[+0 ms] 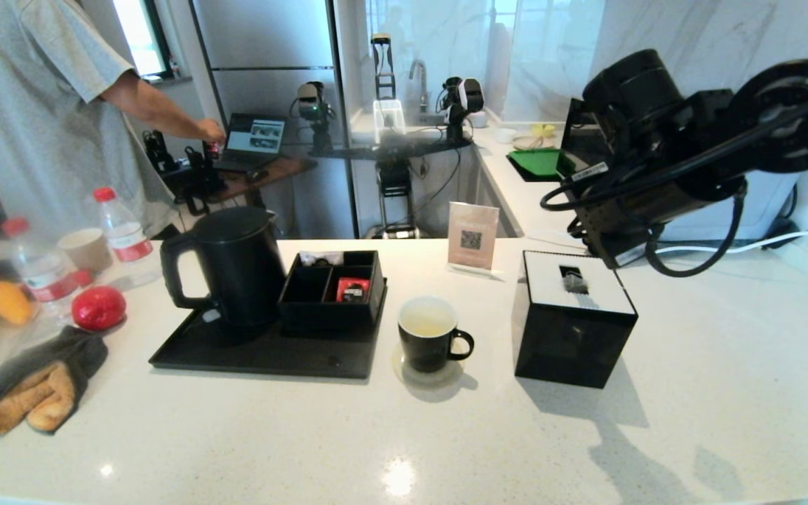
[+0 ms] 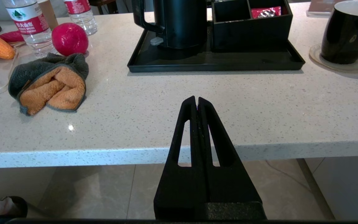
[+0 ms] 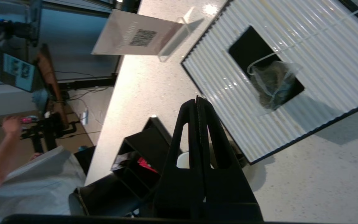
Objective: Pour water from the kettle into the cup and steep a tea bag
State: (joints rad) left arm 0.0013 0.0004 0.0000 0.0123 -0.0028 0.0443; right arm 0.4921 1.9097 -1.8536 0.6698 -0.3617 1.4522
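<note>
The right tool (image 3: 196,99), pressed closed and empty, hangs above the tea bag (image 3: 273,88) on the black box (image 1: 572,319). The cup (image 1: 431,340) holds water (image 1: 426,324) on the table (image 1: 404,435). The left tool (image 2: 196,99) is closed too, at the table's edge.

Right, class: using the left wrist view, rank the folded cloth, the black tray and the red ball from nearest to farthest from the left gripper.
From the left gripper, shut and parked at the counter's front edge:
1. Black tray: straight ahead, its front rim closest.
2. Folded cloth: off to one side, near the counter's front.
3. Red ball: beyond the cloth, farther back by the bottles.
</note>
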